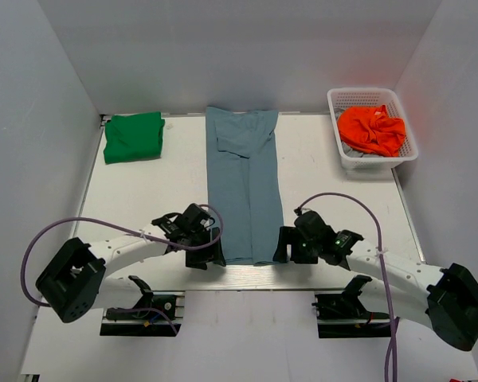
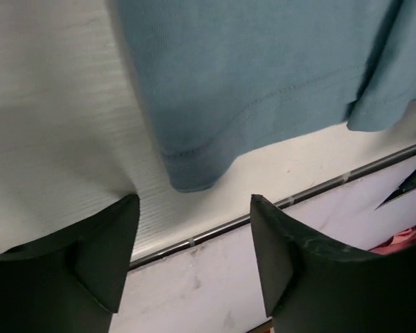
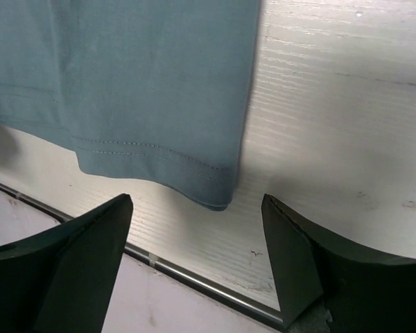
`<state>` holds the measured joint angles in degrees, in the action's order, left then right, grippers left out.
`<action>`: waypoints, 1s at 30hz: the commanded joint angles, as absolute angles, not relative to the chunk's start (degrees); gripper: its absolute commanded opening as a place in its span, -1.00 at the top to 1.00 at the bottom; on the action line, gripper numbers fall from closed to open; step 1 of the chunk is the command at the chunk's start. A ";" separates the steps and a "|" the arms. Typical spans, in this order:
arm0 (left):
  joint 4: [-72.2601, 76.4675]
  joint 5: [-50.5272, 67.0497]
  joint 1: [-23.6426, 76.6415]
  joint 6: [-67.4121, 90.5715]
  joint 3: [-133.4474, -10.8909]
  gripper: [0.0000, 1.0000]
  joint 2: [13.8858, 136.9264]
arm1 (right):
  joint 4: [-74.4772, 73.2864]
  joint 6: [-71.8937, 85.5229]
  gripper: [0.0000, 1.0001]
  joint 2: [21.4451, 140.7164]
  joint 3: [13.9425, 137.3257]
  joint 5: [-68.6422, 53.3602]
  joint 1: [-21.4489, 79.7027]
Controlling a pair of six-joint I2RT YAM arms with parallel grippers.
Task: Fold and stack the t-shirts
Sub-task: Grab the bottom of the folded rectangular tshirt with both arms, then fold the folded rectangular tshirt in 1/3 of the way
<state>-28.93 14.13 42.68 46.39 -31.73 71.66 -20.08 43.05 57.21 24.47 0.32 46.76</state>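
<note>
Top view, hard to make out: the dark fingers of the left pincer [image 1: 207,255] and right pincer [image 1: 290,245] are blurring into their housings, so their gap is not showing here.
Top view, shirts: the slate-blue t-shirt [image 1: 243,191] is lying as a long folded strip down the middle of the table [image 1: 143,199], its near hem between the two pincers; the green t-shirt [image 1: 133,137] is sitting folded at the far left corner.
Top view, basket: a white basket [image 1: 365,91] at the far right is holding an orange cloth [image 1: 372,130], which is covering something grey.
Top view, room: pale walls [image 1: 223,48] are closing in the white table on three sides.
Left wrist view: the left pincer [image 2: 194,201] is standing released, holding nothing, just short of the shirt's hem corner [image 2: 194,173]; the rest of the shirt is running out of frame.
Right wrist view: the right pincer [image 3: 197,201] is gaping likewise, empty, before the other hem corner [image 3: 218,191]; a metal strip [image 3: 194,281] is edging the ribbed table.
</note>
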 commanded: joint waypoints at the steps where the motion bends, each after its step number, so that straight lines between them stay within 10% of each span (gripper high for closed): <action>1: -29.71 10.03 43.15 46.67 -31.72 -0.49 75.14 | -16.44 42.98 -0.60 58.62 23.56 -2.72 45.97; 7: -28.12 8.61 43.15 44.66 -34.01 0.08 83.56 | -13.97 42.80 -0.01 63.79 23.38 -4.39 44.74; 11: -30.40 7.21 43.15 44.65 -36.30 1.00 85.77 | -14.51 41.05 0.52 65.04 24.78 -4.75 44.65; 19: -30.49 7.13 43.15 42.89 -44.72 1.00 82.53 | -12.30 37.62 1.00 65.83 32.86 3.68 44.12; 30: -42.26 -10.53 40.87 44.46 -69.59 1.00 90.16 | -17.40 32.70 1.00 77.77 54.22 20.30 40.52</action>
<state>-38.13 -1.39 41.78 43.33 -64.27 88.49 -16.23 35.29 75.35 48.97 12.99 41.93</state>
